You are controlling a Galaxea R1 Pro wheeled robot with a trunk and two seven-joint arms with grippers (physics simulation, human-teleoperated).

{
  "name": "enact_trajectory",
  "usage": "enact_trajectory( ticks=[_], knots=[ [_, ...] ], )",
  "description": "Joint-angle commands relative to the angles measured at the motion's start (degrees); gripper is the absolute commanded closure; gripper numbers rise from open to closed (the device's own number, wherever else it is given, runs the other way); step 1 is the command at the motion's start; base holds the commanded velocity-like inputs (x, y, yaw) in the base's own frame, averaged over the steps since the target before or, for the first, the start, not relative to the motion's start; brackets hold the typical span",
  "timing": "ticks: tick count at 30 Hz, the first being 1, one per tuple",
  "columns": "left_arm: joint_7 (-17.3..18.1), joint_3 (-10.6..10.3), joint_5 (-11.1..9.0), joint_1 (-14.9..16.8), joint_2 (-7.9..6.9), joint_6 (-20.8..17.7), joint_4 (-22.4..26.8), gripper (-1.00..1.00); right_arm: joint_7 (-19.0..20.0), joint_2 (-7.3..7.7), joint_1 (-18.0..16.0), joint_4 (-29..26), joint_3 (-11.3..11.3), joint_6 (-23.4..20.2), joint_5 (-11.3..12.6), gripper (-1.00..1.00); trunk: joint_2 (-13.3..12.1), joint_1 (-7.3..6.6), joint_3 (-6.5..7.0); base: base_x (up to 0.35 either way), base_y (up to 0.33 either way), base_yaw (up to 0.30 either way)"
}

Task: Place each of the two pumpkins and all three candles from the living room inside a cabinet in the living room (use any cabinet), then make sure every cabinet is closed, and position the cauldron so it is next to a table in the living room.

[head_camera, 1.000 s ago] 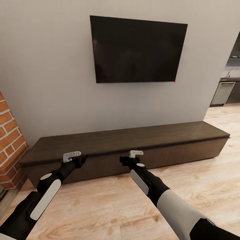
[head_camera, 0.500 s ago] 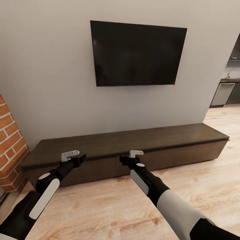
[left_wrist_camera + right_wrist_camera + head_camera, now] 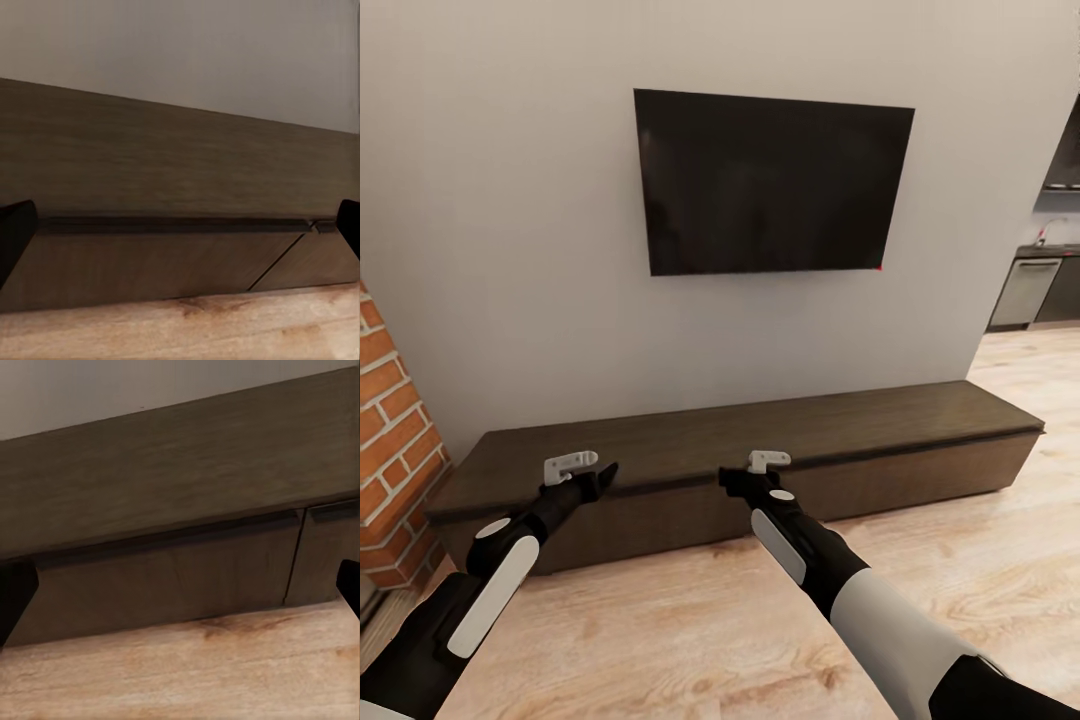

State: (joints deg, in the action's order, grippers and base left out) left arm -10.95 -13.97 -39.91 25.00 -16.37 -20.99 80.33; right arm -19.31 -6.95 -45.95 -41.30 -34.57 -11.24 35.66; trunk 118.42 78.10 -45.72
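The cabinet (image 3: 760,440), a long low dark-brown unit, stands against the grey wall with all its drawer fronts flush and shut. My left gripper (image 3: 598,480) hovers in front of its left part, open and empty. My right gripper (image 3: 735,480) hovers before its middle, also open and empty. The left wrist view looks at the cabinet's top and front (image 3: 172,180) from close by, with dark fingertips (image 3: 13,232) at both sides. The right wrist view shows a drawer front (image 3: 165,577) and a seam between two fronts, with fingertips (image 3: 15,592) spread wide.
A black TV (image 3: 770,185) hangs on the wall above the unit. A red-brick fireplace edge (image 3: 385,440) stands at the left. Light wood-plank floor (image 3: 690,620) runs in front. A kitchen opening with a steel appliance (image 3: 1025,290) lies at the far right.
The whole picture has shifted: the TV and cabinet sit lower, so the camera has moved. Both arms keep the same pose, grippers still open.
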Motion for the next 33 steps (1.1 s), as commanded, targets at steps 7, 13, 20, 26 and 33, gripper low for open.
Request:
enact_trajectory(
  ticks=[7,13,20,26,33],
  knots=[
    [-0.57,-0.15,-0.61,0.05,-0.06,-0.14,0.09,-1.0,-0.47,0.05,-0.08,-0.09,-0.31,0.86,0.38,-1.0,-2.79,-1.55,1.84,0.0,0.0,0.0],
    [-0.57,-0.11,-0.61,0.05,-0.06,-0.15,0.09,-1.0,-0.47,0.02,-0.08,-0.09,-0.27,1.03,0.38,-1.0,-5.2,-2.87,3.3,0.0,0.0,0.0],
    [-0.48,-0.2,-0.54,0.05,-0.08,-0.04,0.16,-1.0,-0.42,0.05,-0.04,-0.09,-0.22,1.04,0.38,-1.0,-5.6,-3.09,3.52,0.0,0.0,-0.034],
    [-0.55,-0.18,-0.52,0.05,-0.07,-0.08,0.12,-1.0,-0.39,0.05,-0.07,-0.09,-0.15,1.07,0.38,-1.0,-5.6,-3.09,3.52,0.0,0.0,-0.232],
    [-0.62,-0.18,-0.52,0.05,-0.01,-0.1,0.16,-1.0,0.53,0.06,-0.06,-0.03,-0.06,2.39,0.38,-1.0,-5.6,-3.09,3.63,0.0,0.0,-0.284]
  ],
)
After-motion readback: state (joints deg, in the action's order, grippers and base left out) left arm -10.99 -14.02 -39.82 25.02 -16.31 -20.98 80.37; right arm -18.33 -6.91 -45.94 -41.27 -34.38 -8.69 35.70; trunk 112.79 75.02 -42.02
